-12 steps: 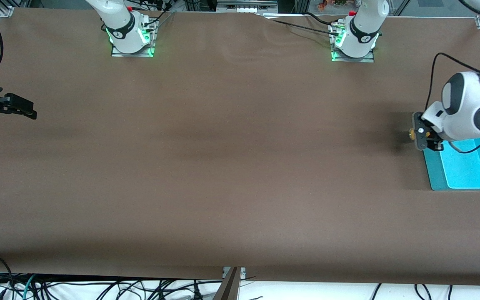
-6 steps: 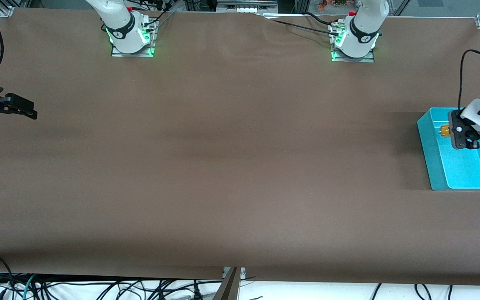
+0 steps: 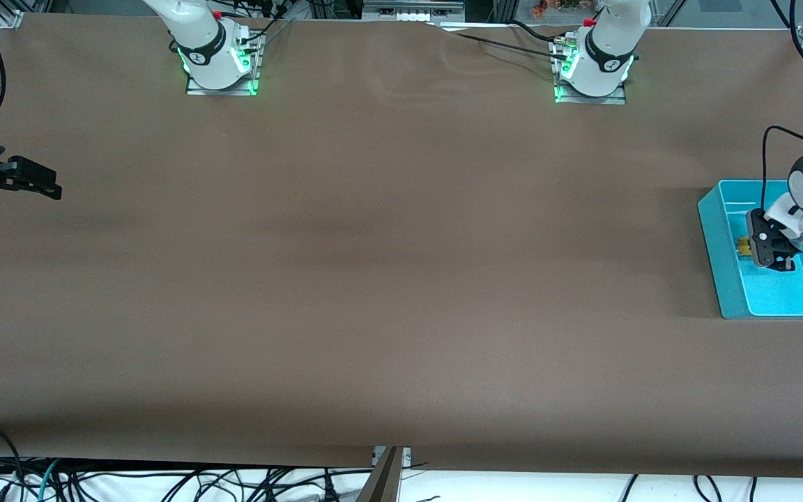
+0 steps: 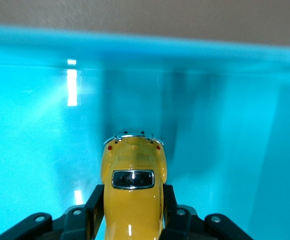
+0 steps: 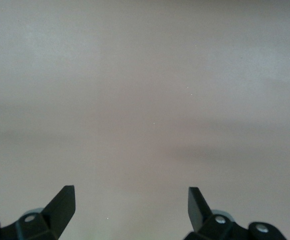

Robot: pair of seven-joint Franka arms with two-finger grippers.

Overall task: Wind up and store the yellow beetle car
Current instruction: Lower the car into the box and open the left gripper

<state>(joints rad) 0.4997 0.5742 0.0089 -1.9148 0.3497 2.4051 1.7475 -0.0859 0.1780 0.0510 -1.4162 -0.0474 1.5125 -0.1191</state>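
Note:
The yellow beetle car is clamped between the fingers of my left gripper, low inside the teal bin. In the front view the left gripper is down in the bin at the left arm's end of the table, with a bit of the yellow car showing beside it. My right gripper is open and empty over bare brown table. In the front view it waits at the right arm's end of the table.
The brown table cover fills most of the front view. The two arm bases stand along the edge farthest from the front camera. Cables hang below the edge nearest the front camera.
My left gripper has carried the yellow car from beside the bin's edge to over the bin and then lowered it inside. The right arm has not moved.

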